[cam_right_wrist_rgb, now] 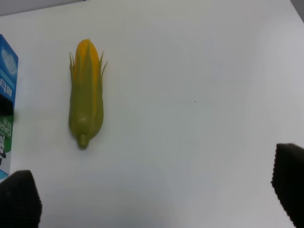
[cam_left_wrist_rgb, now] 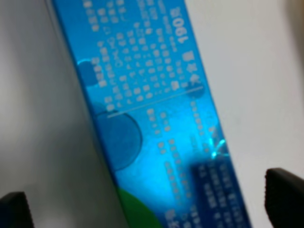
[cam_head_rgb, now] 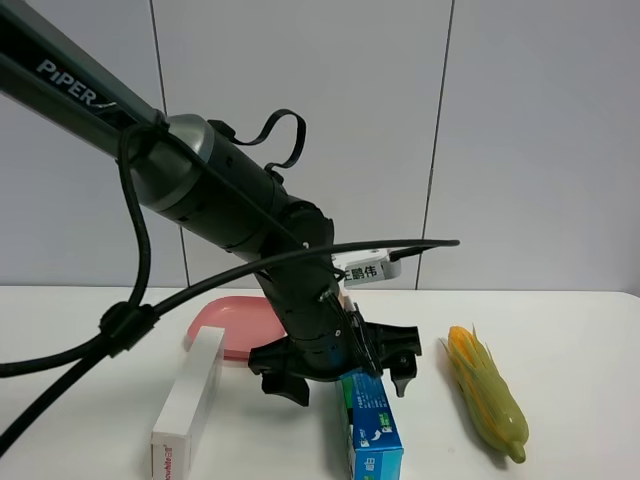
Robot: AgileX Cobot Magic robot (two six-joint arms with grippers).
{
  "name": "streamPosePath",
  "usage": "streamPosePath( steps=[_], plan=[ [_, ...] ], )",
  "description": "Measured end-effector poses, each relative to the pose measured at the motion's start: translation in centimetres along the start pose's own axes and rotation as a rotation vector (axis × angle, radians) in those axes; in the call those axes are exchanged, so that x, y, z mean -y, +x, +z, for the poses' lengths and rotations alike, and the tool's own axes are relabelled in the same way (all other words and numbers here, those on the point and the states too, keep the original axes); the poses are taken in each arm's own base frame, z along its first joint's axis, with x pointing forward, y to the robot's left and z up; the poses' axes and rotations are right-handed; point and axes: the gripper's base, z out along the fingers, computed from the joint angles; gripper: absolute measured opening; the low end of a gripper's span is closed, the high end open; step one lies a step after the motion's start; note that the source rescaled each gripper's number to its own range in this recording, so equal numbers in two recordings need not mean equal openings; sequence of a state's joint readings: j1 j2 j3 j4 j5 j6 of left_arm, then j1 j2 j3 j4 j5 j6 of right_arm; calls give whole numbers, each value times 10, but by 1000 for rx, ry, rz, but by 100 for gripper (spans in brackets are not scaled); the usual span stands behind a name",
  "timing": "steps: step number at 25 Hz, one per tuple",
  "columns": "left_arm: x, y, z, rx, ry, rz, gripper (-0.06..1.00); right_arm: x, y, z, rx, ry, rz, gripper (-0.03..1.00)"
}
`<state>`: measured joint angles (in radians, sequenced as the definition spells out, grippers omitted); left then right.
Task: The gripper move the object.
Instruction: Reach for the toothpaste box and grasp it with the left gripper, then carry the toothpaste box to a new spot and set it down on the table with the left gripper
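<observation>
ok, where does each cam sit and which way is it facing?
Exterior high: mounted high, looks across the table at the wall; shows the left arm, the left end effector over the blue box, and corn beside.
Left wrist: on the left arm, looks down on the blue box; open fingertips either side.
Right wrist: on the right arm, looks down at table and corn; right end effector open, empty.
Shared: blue box in all three; corn in exterior and right wrist.
</observation>
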<state>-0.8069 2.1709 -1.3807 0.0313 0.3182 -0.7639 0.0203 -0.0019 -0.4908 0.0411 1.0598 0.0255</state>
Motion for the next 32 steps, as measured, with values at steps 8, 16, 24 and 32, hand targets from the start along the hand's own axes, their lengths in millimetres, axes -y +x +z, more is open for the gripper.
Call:
streamPosePath(
  steps=[8, 16, 24, 32],
  plan=[
    [1, -2, 0, 22, 17, 7, 93, 0, 0, 0, 0, 0, 0, 100],
    [1, -3, 0, 25, 17, 14, 0, 0, 0, 0, 0, 0, 0, 100],
    [1, -3, 0, 23, 15, 31, 1, 0, 0, 0, 0, 0, 0, 100],
    [6, -10, -27, 25, 4, 149, 1, 0, 0, 0, 0, 0, 0, 100]
  ],
)
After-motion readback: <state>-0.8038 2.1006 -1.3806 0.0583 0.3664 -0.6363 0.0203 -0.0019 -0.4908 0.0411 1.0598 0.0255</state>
